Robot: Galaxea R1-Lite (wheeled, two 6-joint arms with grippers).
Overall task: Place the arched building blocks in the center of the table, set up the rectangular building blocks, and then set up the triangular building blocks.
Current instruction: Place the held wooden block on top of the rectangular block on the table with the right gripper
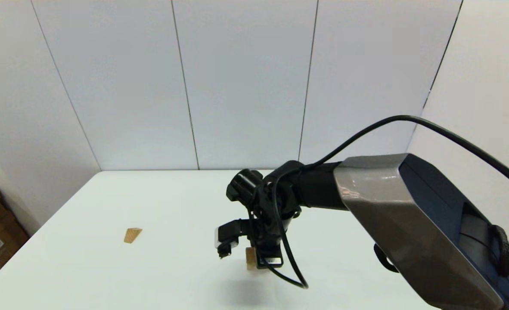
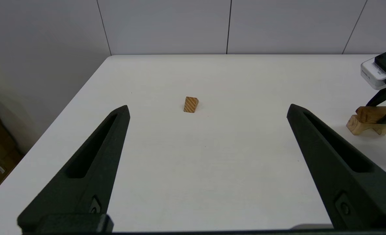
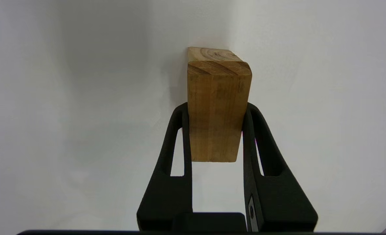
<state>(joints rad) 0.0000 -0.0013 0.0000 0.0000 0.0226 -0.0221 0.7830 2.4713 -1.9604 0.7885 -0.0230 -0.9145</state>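
From the head view I see my right arm reaching across the worktop [image 1: 108, 267], its wrist hiding most of the rectangular block [image 1: 250, 258]; the triangular block [image 1: 132, 235] lies well apart to the left. My left wrist view shows the left gripper [image 2: 207, 109] spread wide, plus the arched block [image 2: 364, 125] under the rectangular block. My right wrist view shows the right gripper [image 3: 216, 109] pinching the rectangular block.
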